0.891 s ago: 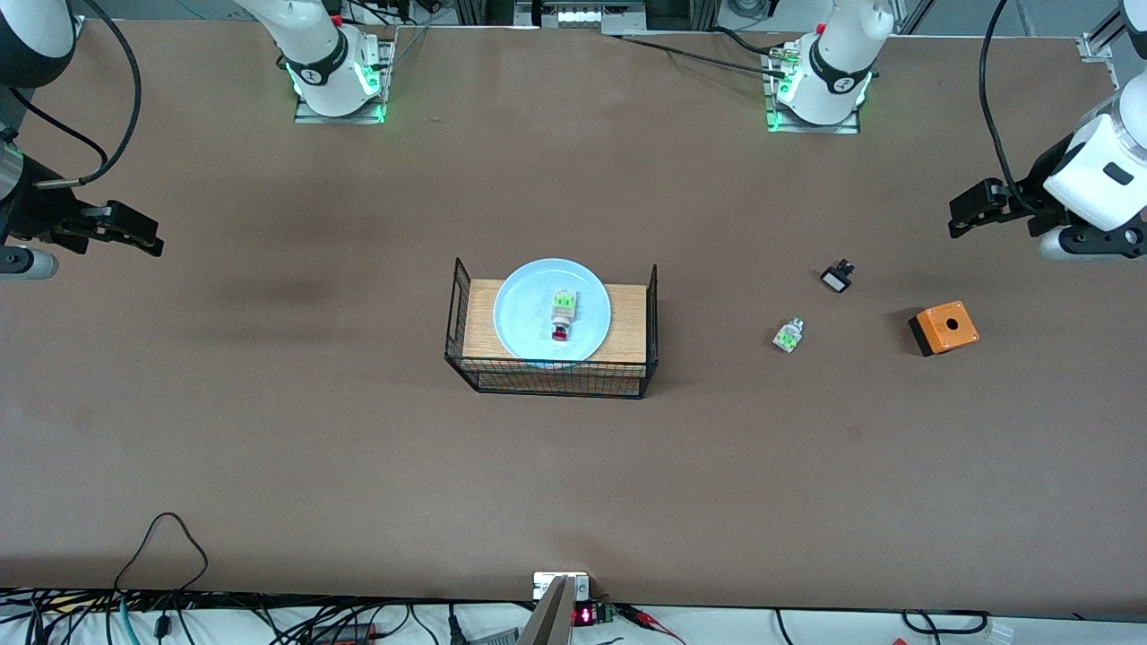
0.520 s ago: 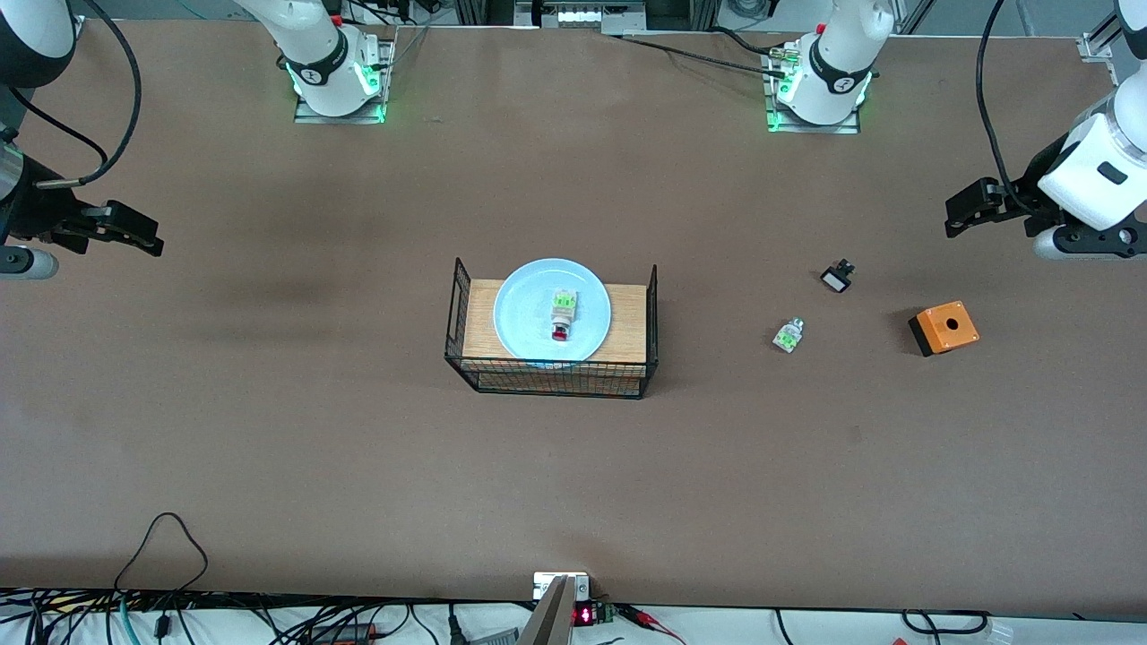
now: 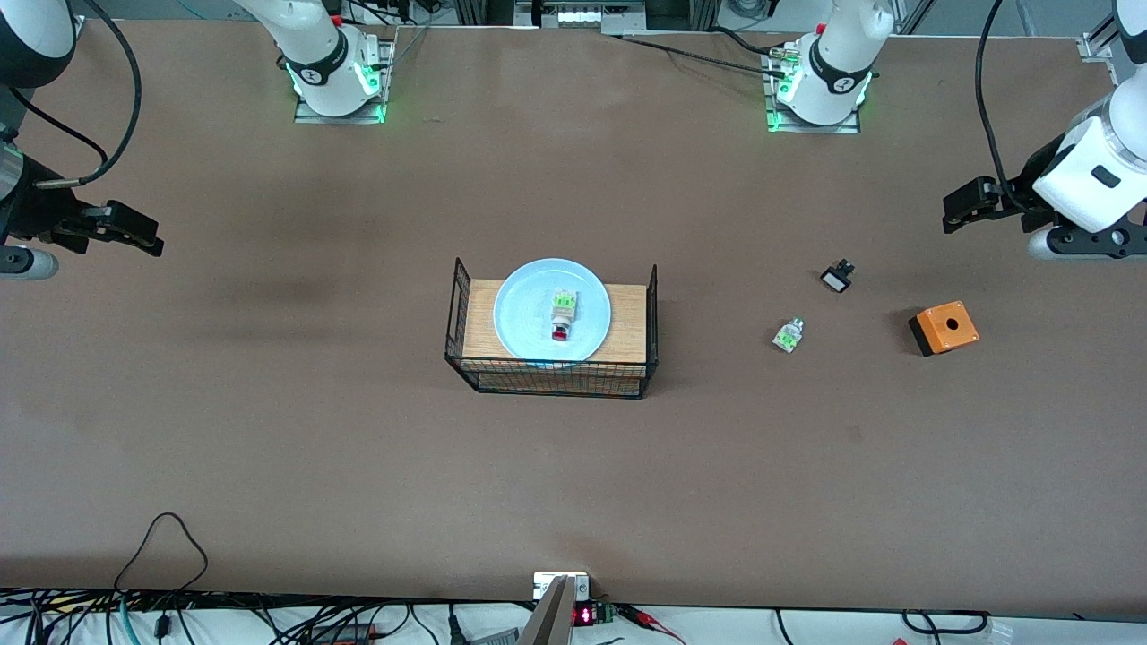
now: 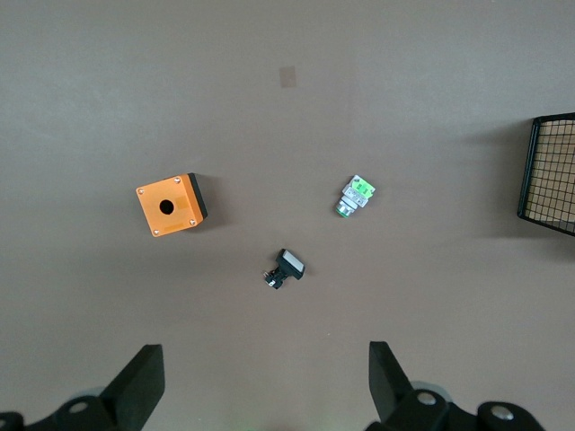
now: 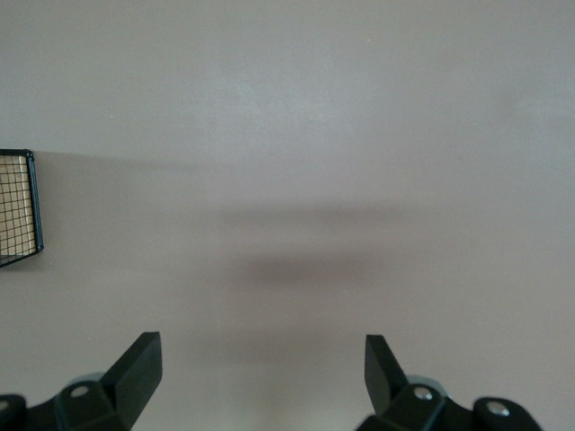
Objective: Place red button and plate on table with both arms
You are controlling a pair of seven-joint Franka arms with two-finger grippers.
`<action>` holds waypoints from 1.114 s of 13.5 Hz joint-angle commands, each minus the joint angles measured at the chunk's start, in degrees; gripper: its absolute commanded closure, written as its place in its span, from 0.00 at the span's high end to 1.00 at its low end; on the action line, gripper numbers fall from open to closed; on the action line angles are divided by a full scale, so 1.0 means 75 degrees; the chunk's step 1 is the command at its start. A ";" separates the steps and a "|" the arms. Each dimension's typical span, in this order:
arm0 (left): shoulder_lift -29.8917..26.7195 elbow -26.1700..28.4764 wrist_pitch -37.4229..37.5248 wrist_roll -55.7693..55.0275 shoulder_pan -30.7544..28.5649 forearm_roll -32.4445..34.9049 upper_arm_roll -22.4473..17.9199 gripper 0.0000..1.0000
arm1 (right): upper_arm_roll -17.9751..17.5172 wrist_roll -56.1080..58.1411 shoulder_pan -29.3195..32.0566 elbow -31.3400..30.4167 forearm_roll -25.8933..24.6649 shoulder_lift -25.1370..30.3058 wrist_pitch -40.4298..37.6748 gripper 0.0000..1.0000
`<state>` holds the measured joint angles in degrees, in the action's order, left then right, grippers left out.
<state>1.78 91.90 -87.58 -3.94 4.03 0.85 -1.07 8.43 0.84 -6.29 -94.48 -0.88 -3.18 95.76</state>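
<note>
The light blue plate (image 3: 520, 309) lies on the wooden bottom of a black wire basket (image 3: 551, 377) in the middle of the brown table (image 3: 358, 448). The red button (image 3: 562, 319) lies on the plate, red cap toward the front camera and green end toward the robots' bases. My left gripper (image 3: 952, 215) is open and empty, up over the table's left-arm end; its own view (image 4: 265, 361) shows bare table between the fingers. My right gripper (image 3: 148, 240) is open and empty, up over the right-arm end, also seen in its own view (image 5: 260, 348).
An orange box with a hole (image 3: 944, 328) (image 4: 171, 205), a green-white part (image 3: 789, 335) (image 4: 356, 195) and a small black-and-white part (image 3: 837, 277) (image 4: 284, 268) lie between the basket and the left arm's end. A basket edge shows in both wrist views (image 4: 550, 171) (image 5: 18, 206).
The left arm's wrist and gripper have shifted slightly toward the basket. The right arm, plate and button have not moved.
</note>
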 commanded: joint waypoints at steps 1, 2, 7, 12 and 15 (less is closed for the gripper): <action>0.0173 -0.0242 0.0122 -0.0038 0.0014 -0.0044 0.0013 1.00 | -0.0011 0.0005 -0.0004 -0.0001 0.0059 0.0096 -0.0089 1.00; 0.0150 -0.0242 0.0134 -0.0038 0.0014 -0.0044 0.0025 1.00 | -0.0011 0.0005 -0.0004 -0.0001 0.0059 0.0096 -0.0089 1.00; 0.0150 -0.0242 0.0157 -0.0061 0.0061 -0.0079 0.0095 1.00 | -0.0011 0.0005 -0.0005 0.0011 0.0059 0.0096 -0.0089 1.00; 0.0150 -0.0242 0.0145 -0.0061 0.0073 -0.0102 0.0130 1.00 | -0.0011 0.0005 -0.0004 -0.0001 0.0059 0.0096 -0.0077 1.00; 0.0150 -0.0242 0.0157 -0.0131 0.0073 -0.0102 0.0142 1.00 | -0.0011 0.0005 -0.0004 -0.0001 0.0059 0.0084 -0.0077 1.00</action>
<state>2.18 91.89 -87.58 -4.08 4.54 0.85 -0.07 8.43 0.84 -6.29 -94.48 -0.88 -3.18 95.76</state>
